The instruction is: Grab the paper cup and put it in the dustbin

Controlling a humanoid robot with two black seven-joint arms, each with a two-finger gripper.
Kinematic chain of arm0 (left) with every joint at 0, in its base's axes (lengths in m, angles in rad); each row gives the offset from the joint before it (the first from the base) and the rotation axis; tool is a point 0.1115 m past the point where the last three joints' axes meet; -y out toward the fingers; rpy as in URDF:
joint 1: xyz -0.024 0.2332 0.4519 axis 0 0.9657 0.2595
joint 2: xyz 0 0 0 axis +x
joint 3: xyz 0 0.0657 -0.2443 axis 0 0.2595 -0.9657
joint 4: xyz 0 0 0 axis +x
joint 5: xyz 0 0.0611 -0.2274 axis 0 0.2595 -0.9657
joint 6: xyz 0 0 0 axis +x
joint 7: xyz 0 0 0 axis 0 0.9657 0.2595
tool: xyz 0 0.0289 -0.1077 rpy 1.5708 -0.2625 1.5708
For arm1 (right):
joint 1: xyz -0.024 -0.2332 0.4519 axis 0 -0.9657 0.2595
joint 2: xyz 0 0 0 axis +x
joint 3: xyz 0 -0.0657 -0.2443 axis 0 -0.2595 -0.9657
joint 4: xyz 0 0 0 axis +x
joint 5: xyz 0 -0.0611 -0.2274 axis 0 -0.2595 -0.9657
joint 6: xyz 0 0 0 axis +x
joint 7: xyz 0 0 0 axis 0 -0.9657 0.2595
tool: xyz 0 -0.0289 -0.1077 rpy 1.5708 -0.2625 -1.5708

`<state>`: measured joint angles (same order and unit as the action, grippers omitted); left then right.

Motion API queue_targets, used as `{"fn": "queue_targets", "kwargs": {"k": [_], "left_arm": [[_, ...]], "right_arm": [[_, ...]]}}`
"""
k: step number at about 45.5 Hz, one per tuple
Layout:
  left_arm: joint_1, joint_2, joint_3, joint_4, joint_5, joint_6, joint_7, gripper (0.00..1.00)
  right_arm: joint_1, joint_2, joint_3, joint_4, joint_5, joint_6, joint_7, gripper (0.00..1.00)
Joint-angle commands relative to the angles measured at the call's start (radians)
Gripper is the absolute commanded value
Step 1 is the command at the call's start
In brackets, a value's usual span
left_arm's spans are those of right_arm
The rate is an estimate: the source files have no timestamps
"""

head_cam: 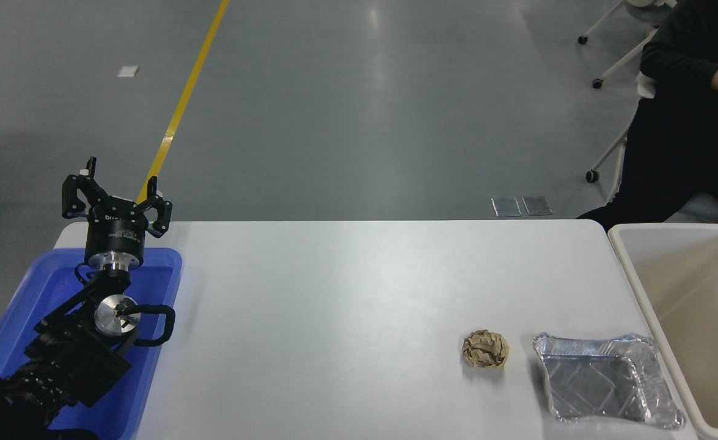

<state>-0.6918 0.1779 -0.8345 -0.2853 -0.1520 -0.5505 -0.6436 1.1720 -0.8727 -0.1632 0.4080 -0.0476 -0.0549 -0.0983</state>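
A white table (346,305) seen from above. At the lower left, the left gripper (116,195) hangs over a blue tray (157,318), fingers spread apart. Near the right front sit a crumpled brown paper ball (485,349) and a silver foil tray (606,379), beside the beige dustbin (640,293). A seated person (688,122) is at the upper right.

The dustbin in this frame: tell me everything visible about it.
The dustbin is a large rectangular beige tub, plastic by its look, with a thick rounded rim and smooth sloping inner walls. It stands upright at the table's right end, cut off by the picture's right and bottom edges. The part of its inside that shows holds nothing; no paper cup is visible there. The silver foil tray lies just left of it; whether they touch is unclear. No tool is near it.
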Motion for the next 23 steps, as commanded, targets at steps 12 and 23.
{"fn": "queue_targets", "kwargs": {"k": [12,23], "left_arm": [[0.000,0.000,0.000,0.000,0.000,0.000,-0.001,0.99],[0.000,0.000,0.000,0.000,-0.001,0.000,0.001,0.99]], "right_arm": [[-0.489,0.300,0.409,-0.239,0.235,-0.206,0.009,0.00],[-0.565,0.415,0.447,-0.296,0.235,-0.194,0.014,0.00]]}}
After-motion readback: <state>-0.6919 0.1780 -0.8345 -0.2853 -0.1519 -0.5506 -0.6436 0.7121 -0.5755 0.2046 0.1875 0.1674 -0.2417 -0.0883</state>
